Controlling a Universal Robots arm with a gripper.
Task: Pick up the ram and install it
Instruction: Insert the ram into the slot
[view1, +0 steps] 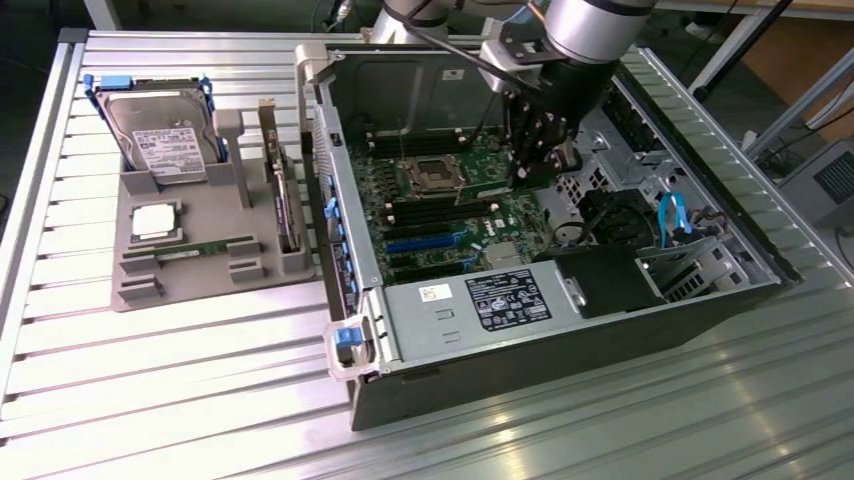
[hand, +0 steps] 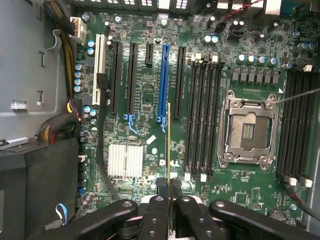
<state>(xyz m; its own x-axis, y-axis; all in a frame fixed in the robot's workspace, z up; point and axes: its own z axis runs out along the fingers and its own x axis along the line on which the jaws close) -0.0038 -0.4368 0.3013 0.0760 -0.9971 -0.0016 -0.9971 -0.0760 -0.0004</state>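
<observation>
Your claw is pinched on the ram, its two black fingers pressing on either side of the thin stick, which you see edge-on in the wrist view. The ram hangs over the green motherboard, running parallel to the slots, between the blue slot and the bank of four black memory slots. It sits in none of them, and you cannot tell whether its far edge touches the board. Past that bank is the open processor socket in its metal frame, then a second bank of black slots. A ribbed silver heatsink sits on the other side of the blue slot. From the exterior view, your arm reaches down into the open computer case, which lies on its side on the slatted metal table. To the exterior view's left stands a grey holder with a hard drive, a square silver processor chip, an upright expansion card and another green stick lying in it.
</observation>
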